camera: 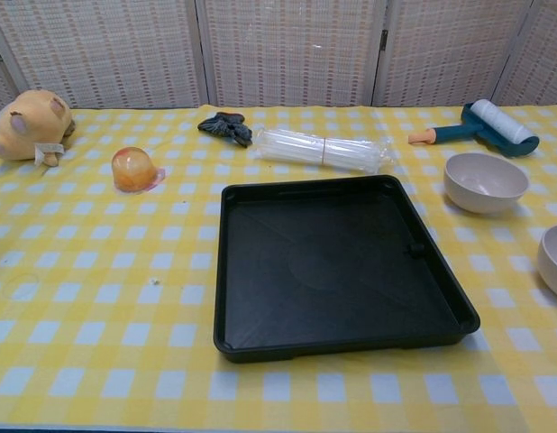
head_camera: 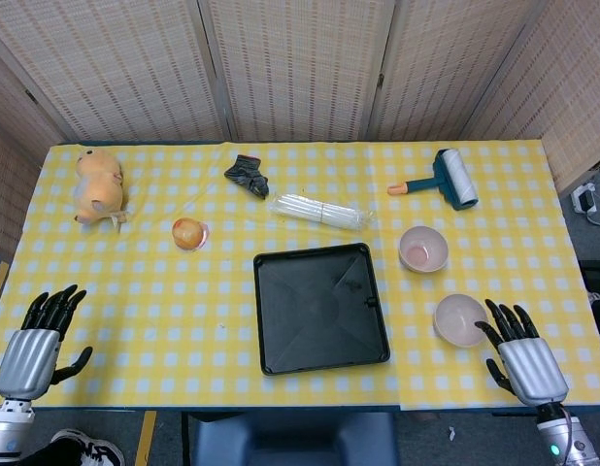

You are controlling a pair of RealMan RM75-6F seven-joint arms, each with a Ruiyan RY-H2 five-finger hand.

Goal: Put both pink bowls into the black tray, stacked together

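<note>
The black tray (head_camera: 320, 308) (camera: 337, 267) lies empty at the table's middle front. One pink bowl (head_camera: 423, 249) (camera: 485, 181) stands upright to the tray's right, further back. The second pink bowl (head_camera: 460, 319) (camera: 555, 260) sits nearer the front edge, cut off by the chest view's right border. My right hand (head_camera: 522, 357) hovers open just right of this nearer bowl, fingers spread, not touching it. My left hand (head_camera: 36, 337) is open at the front left corner, far from both bowls. Neither hand appears in the chest view.
A lint roller (head_camera: 444, 179) lies at the back right. A clear packet of straws (head_camera: 318, 211), a dark cloth (head_camera: 248, 175), an orange jelly cup (head_camera: 188, 233) and a plush toy (head_camera: 96, 184) spread across the back and left of the yellow checked table (head_camera: 164, 311).
</note>
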